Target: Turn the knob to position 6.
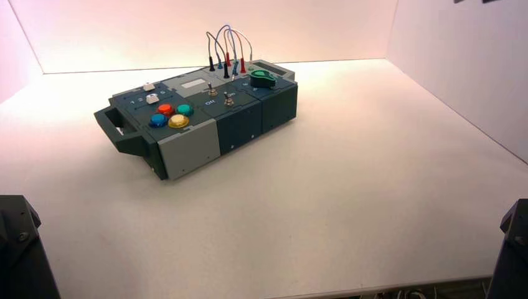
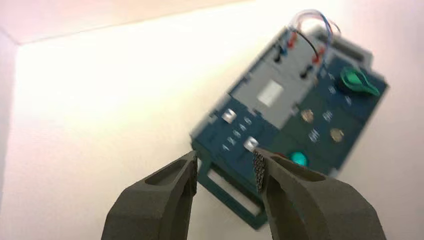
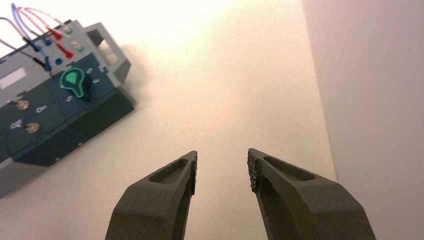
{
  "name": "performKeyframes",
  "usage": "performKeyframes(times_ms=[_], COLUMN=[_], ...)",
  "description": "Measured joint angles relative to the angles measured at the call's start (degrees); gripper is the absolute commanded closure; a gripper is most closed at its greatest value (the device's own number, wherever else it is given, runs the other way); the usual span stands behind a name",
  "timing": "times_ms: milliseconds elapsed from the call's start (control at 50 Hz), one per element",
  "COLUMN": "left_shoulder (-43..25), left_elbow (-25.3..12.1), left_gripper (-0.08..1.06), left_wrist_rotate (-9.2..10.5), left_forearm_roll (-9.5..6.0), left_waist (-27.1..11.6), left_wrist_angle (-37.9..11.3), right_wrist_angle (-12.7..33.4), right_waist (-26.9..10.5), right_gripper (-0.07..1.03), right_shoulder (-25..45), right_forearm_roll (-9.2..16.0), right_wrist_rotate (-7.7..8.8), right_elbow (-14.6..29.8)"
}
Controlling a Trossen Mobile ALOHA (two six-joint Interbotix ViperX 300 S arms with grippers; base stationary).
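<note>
Both pincers, left [image 2: 225, 167] and right [image 3: 222, 167], apart, empty, far from knob [image 1: 263, 78].

Readable beside the two metal toggle switches [image 3: 21, 104] on the box's [image 1: 187, 152] dark blue panel: "On", plain in the right wrist view, with "Off" faintly legible nearby from the high camera. Printed in white next to the white sliders [image 2: 228, 116]: the digits 1, 2, 3, 4 and 5, running in a row along the panel. Small white marks ringed around the green knob [image 3: 73, 80], too blurred to read. No brand name or other sign legible anywhere.
</note>
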State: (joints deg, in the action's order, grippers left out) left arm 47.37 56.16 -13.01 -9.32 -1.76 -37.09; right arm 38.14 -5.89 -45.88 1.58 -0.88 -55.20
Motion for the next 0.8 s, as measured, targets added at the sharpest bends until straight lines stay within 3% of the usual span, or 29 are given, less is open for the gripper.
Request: performKeyframes(times_ms=[160,360,680,800], left_shoulder=[-4.5,-8.3,-10.4,-12.1], left_elbow=[-4.8,-7.3,-8.6,-10.0], left_gripper=[0.45,0.99,1.00,1.00], left_wrist_rotate=[-0.09,-0.09,-0.53,-3.34], left_forearm_roll=[-0.09,-0.35,-1.58,-2.02], left_waist=[-1.7,-2.2,-2.5,-3.6], left_wrist_angle=[-4.9,-4.8,-2.9,-4.5], right_wrist_angle=[4.3,7.4,12.0,12.7], right_waist=[-2.1,-6.9,-11.2,-12.5], right_gripper=[0.53,0.63,0.95,0.98], right_shoulder=[4.7,10.5,21.2,25.2], right_forearm_roll=[0.2,0.1,0.0,-0.1], right_wrist_rotate=[0.09,1.23,2.29,5.54], right_elbow=[5.4,10.5,15.8,17.5])
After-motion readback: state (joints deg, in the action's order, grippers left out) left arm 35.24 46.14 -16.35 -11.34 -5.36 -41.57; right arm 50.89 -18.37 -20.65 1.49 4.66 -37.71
